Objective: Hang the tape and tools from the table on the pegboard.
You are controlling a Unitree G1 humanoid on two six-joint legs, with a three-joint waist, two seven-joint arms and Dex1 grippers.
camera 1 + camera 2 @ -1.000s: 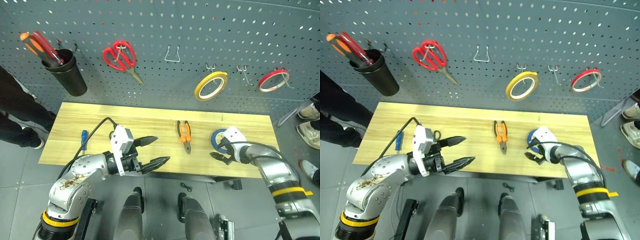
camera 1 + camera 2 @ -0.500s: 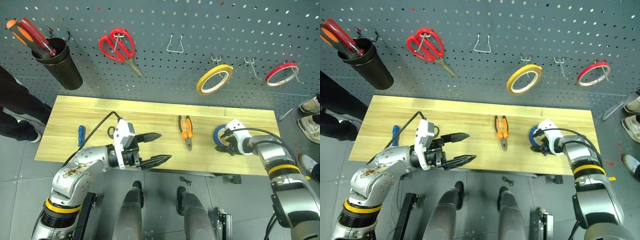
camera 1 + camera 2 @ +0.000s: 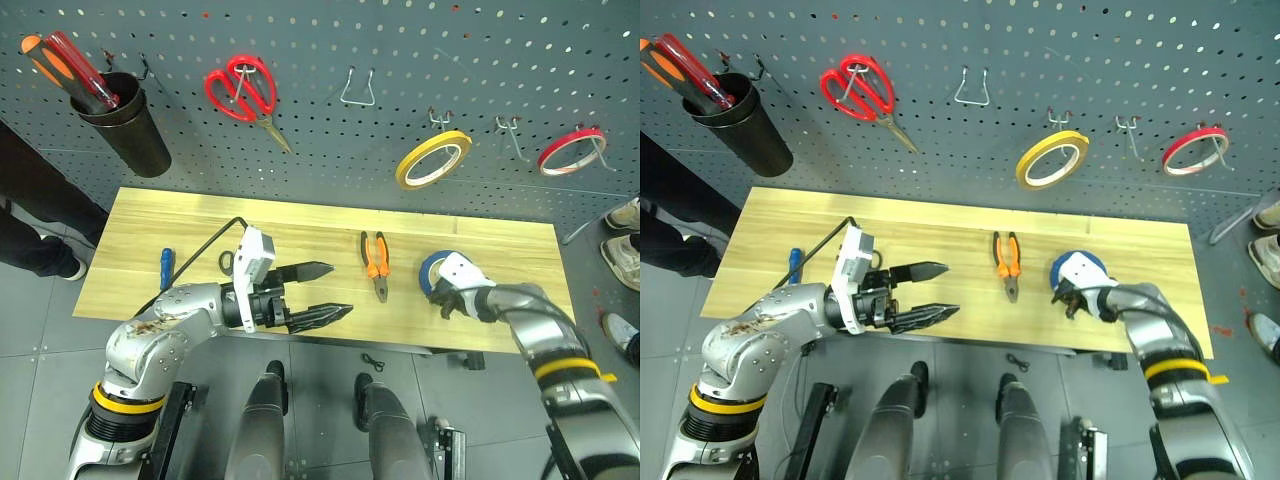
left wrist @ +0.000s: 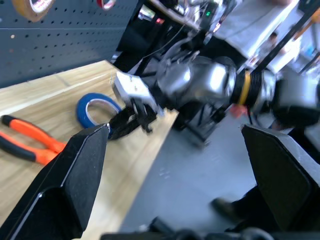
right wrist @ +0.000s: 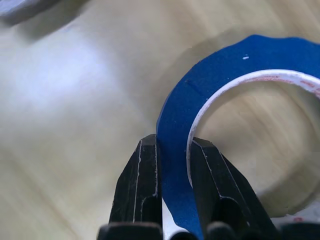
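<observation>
Right gripper (image 5: 172,165): closed on the wall of the blue tape (image 5: 220,90), one finger outside the ring, the other inside against the white core.
Blue tape, place: on the table (image 3: 300,225), near its right end, still lying on the wood.
Left gripper (image 3: 315,292): wide open, holding nothing, level above the front edge of the table and pointing to the right.
Pliers (image 3: 376,262): flat on the table between the two grippers, untouched.
Blue-handled screwdriver (image 3: 166,268): on the left part of the table, untouched.
Black-handled scissors (image 3: 226,261): just behind the left wrist, mostly hidden, only a handle loop visible.
Pegboard (image 3: 330,150): already carrying red scissors (image 3: 243,92), yellow tape (image 3: 432,158) and red tape (image 3: 571,151); bare hooks (image 3: 356,88) free above the pliers and between the yellow and red rings.
Step in hand, as judged: picking up the tape; none of the four items hung yet.
Risk 1: grip only on a thin wall near the edge of the ring; possible swinging or slipping out on the lift.
Risk 2: a swinging ring hard to thread over a small hook; possible miss and fall to the floor.
Risk 3: possible knock against the yellow or red ring when reaching for a hook between them.
</observation>
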